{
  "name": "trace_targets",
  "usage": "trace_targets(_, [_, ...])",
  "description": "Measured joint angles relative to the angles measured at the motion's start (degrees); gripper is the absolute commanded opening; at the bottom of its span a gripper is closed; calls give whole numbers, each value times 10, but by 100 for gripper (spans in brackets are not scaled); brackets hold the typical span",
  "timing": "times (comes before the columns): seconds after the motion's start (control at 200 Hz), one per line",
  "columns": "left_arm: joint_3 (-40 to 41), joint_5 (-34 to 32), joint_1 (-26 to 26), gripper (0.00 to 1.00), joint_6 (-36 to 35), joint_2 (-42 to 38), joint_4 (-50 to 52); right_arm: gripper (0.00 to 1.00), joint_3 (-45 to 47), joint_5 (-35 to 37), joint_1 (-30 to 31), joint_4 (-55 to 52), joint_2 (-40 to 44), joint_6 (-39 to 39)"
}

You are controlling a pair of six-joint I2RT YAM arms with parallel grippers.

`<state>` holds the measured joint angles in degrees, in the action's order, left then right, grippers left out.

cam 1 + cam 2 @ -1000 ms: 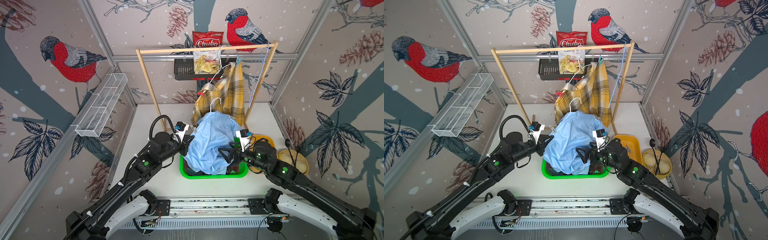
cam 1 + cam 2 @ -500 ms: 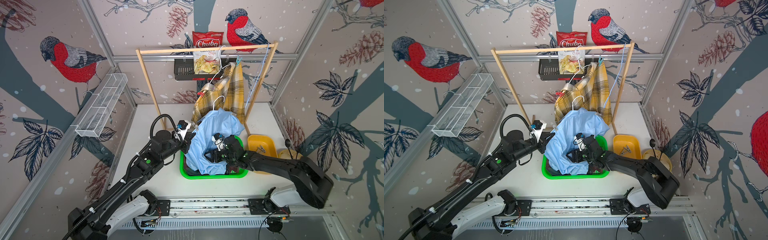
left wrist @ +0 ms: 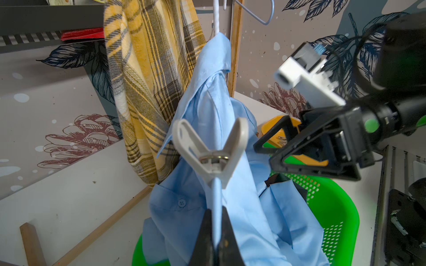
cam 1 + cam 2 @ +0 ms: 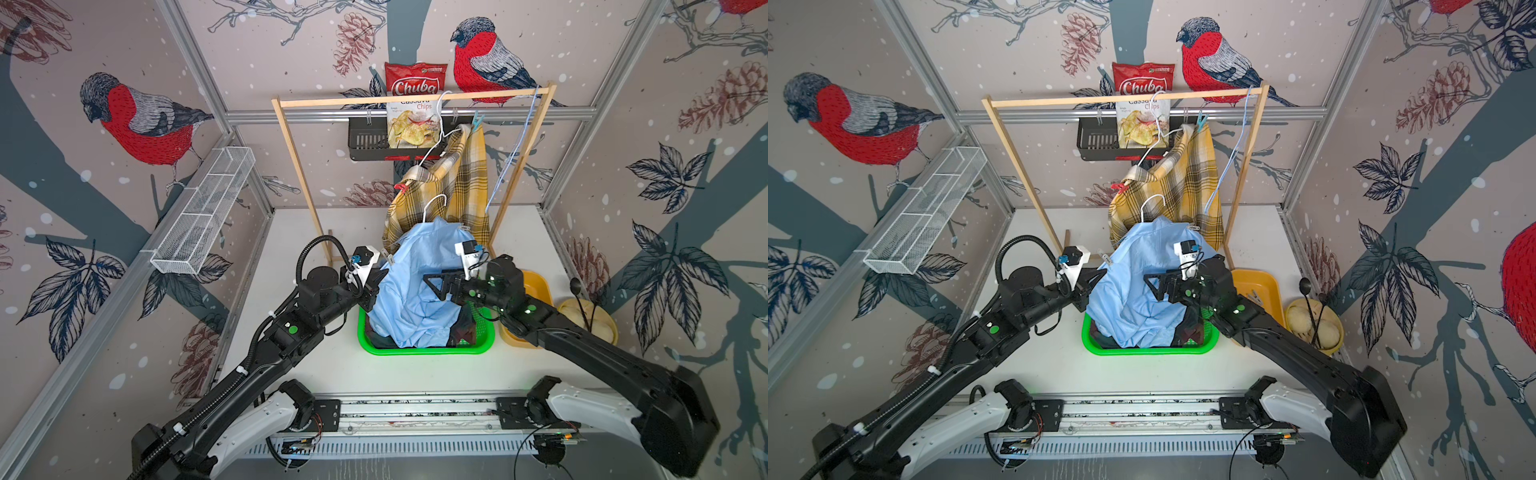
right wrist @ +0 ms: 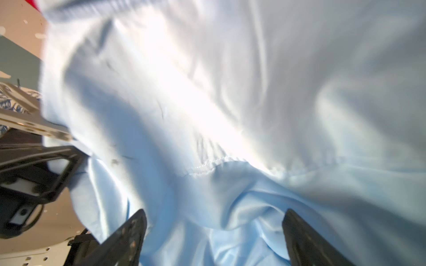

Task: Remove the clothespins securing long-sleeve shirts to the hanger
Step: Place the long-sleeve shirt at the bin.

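Observation:
A light blue shirt (image 4: 415, 291) hangs on a white hanger (image 4: 434, 205) and spills into the green basket (image 4: 424, 349). My left gripper (image 3: 215, 211) is shut on the shirt's shoulder edge over the hanger arm. Just beyond its tips, a greyish clothespin (image 3: 211, 152) pinches that same edge. A second greyish clothespin (image 4: 465, 227) sits on the far shoulder. My right gripper (image 4: 436, 282) is open against the shirt's front, fabric between its fingertips (image 5: 136, 221) but not gripped. The mustard plaid shirt (image 4: 457, 187) hangs behind, with a red clothespin (image 4: 400, 188) and a light blue one (image 4: 478, 120).
A dark plaid shirt (image 4: 463, 328) lies in the basket under the blue one. The wooden rack (image 4: 411, 99) carries an empty blue hanger (image 4: 511, 158). A yellow tray (image 4: 538, 282) and a bowl with spoons (image 4: 586, 316) stand to the right.
My right gripper pushed left into the blue shirt, then drew back to the right and stayed wide open. The left gripper kept its hold.

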<state>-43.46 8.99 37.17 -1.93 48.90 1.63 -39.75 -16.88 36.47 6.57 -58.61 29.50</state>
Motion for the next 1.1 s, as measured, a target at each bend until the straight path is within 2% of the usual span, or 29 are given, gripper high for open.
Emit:
trace_targets(0.11, [0, 1, 9, 0, -5, 6, 0, 99, 14, 5, -78, -30, 75, 9])
trace_targets(0.2, [-1, 14, 10, 0, -10, 15, 0, 98, 24, -8, -161, -27, 97, 32])
trace_targets(0.325, [0, 21, 12, 0, -10, 17, -1, 97, 41, -52, -281, 14, 65, 92])
trace_targets(0.42, [5, 28, 13, 0, -10, 11, -5, 96, 38, -70, -332, 39, 12, 136])
trace_targets(0.565, [12, 29, 27, 0, -13, 7, -9, 96, -21, -95, -343, 76, -97, 157])
trace_targets(0.77, [19, 28, 40, 0, -14, 5, -9, 96, -43, -159, -338, 184, -245, 227])
trace_targets(0.946, [25, 28, 42, 0, -14, -4, -11, 94, -58, -194, -314, 268, -308, 281])
trace_targets(1.101, [30, 26, 42, 0, -14, -5, -12, 92, -61, -212, -294, 319, -323, 321])
